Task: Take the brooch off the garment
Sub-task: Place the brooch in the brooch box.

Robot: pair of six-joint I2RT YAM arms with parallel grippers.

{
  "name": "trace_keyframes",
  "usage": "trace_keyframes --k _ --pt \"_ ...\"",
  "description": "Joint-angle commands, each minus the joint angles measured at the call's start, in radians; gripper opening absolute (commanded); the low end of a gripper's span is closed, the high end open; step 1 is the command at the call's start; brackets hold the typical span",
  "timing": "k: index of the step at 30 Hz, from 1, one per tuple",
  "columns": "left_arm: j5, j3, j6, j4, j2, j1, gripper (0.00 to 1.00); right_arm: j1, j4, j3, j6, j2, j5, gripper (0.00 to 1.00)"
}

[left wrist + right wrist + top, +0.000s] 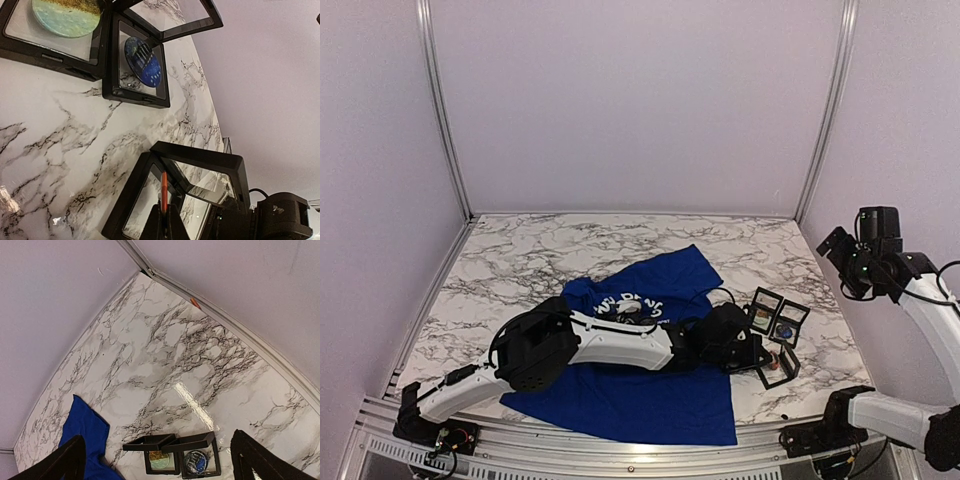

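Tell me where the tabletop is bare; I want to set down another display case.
Bare marble lies along the back, between the T-shirt and the rear wall, and at left between shirt and side rail. Crowded: right front, where the left arm stretches to the display cases.

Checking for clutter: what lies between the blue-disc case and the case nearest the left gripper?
Only bare marble tabletop, seen in the left wrist view.

White marble-patterned desk (520, 260) veined in grey and black, plain pale walls (630, 100) behind and at both sides, slim aluminium posts (442, 110) in the back corners, metal rail (620, 457) along the near edge, soft glare (192, 400) on the desk.
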Motion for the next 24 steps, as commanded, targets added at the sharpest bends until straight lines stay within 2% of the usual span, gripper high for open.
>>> trace_keyframes --k 1,11,12,13,16,21,24 --pt "0.002 -0.015 -0.005 -0.026 -0.002 -0.017 0.00 0.007 0.029 0.014 -0.011 -0.004 -0.006 0.98" --pt "0.017 -0.024 -0.028 0.002 0.003 -0.027 0.01 0.008 0.037 0.002 -0.015 -0.011 -0.009 0.98" --pt "0.015 -0.026 -0.029 0.001 0.001 -0.027 0.08 0.008 0.037 0.001 -0.015 -0.011 -0.009 0.98" --pt "0.013 -0.029 -0.030 0.001 0.000 -0.028 0.11 0.008 0.038 0.000 -0.016 -0.010 -0.009 0.98" --pt "0.010 -0.032 -0.034 0.002 0.001 -0.030 0.13 0.007 0.040 -0.002 -0.016 -0.009 -0.011 0.98" --pt "0.000 -0.034 -0.035 -0.007 -0.001 -0.031 0.27 0.007 0.042 -0.001 -0.020 -0.010 -0.012 0.99" --pt "-0.005 -0.036 -0.028 -0.006 -0.007 -0.033 0.29 0.007 0.040 -0.003 -0.021 -0.011 -0.011 0.98"
